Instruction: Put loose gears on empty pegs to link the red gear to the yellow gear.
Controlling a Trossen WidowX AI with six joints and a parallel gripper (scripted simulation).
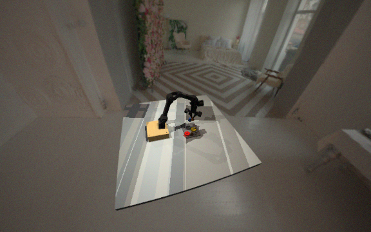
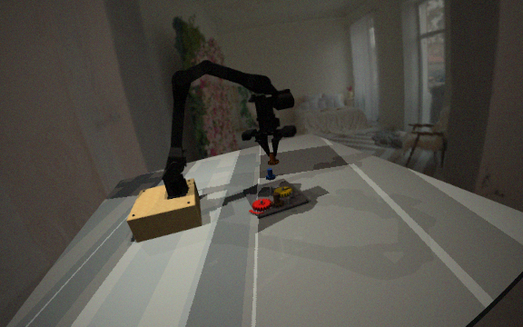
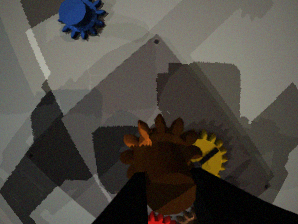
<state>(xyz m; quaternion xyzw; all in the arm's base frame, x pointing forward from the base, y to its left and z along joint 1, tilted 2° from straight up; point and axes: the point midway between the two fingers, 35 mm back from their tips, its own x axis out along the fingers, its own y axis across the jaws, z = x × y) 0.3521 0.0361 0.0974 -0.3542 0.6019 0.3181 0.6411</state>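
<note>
My gripper (image 1: 192, 118) (image 2: 272, 156) (image 3: 166, 179) is shut on an orange-brown gear (image 2: 273, 162) (image 3: 160, 156) and holds it in the air above the board's rear side. The grey board (image 2: 297, 199) (image 3: 125, 97) carries the red gear (image 1: 187, 133) (image 2: 261, 204) (image 3: 159, 219) at its near left and the yellow gear (image 1: 192, 129) (image 2: 283, 191) (image 3: 215, 161) with its black stripe. A dark brown gear (image 2: 278, 200) sits between them; its exact seating is unclear. A blue gear (image 2: 270, 174) (image 3: 75, 14) stands on the table behind the board. The held gear hides part of the board in the wrist view.
The red arrow (image 2: 255, 212) lies beside the red gear. The arm's wooden base block (image 1: 157, 131) (image 2: 163, 209) stands left of the board. Patterned shadows cross the table (image 1: 205, 167) (image 2: 334, 272), making empty pegs hard to see.
</note>
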